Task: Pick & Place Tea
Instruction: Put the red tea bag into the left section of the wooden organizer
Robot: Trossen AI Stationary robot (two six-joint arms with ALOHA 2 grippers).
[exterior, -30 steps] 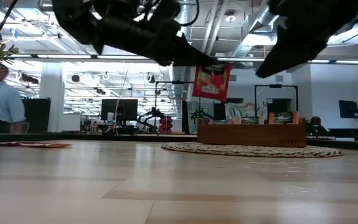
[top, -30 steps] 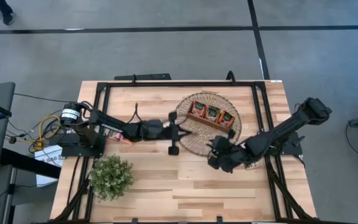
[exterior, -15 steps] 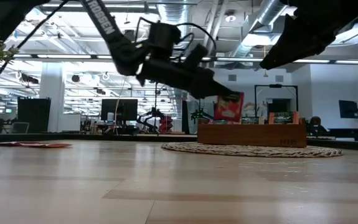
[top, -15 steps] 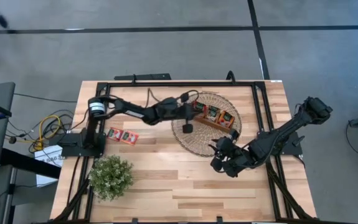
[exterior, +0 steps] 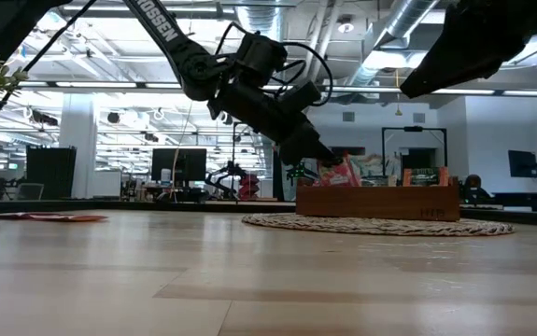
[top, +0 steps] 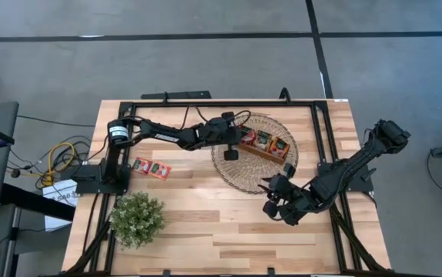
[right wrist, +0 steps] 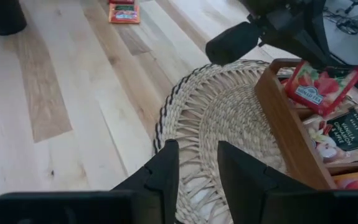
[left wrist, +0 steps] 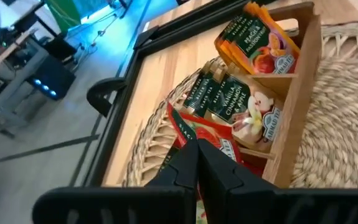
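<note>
Left gripper [right wrist: 303, 38]: clenched on one red sachet [right wrist: 320, 87], pinched by its upper edge so the flat packet hung below the fingers, presumably so it could go edge-first into a slot. It was poised over the end compartment of the tray [top: 260, 151] nearest that arm; the sachet's lower edge sat at or just inside the tray rim. Whether it touched the sachets beneath could not be told.

Red sachet: small, flat, square; red wrapper with a fruit picture and a dark label band. Tilted, not upright.

Tray: brown wood, three compartments, set on a round woven mat [right wrist: 228, 118] directly under the left gripper. Beyond the gripper, the middle compartment held green-and-white sachets [left wrist: 231, 99]; the far one held orange sachets [left wrist: 259, 43]. All stood on edge, likely sorted by wrapper.

Spare sachets [top: 151, 167]: two red ones lying flat on the tabletop [top: 228, 223], well behind the left gripper, near that arm's base. Judged to be waiting for pickup.

Right gripper [right wrist: 197, 158]: fingers parted, holding nothing, parked off the mat's near edge, well apart from the tray, probably to leave the left arm room.

Plant [top: 137, 218]: near a tabletop corner, away from both grippers.
</note>
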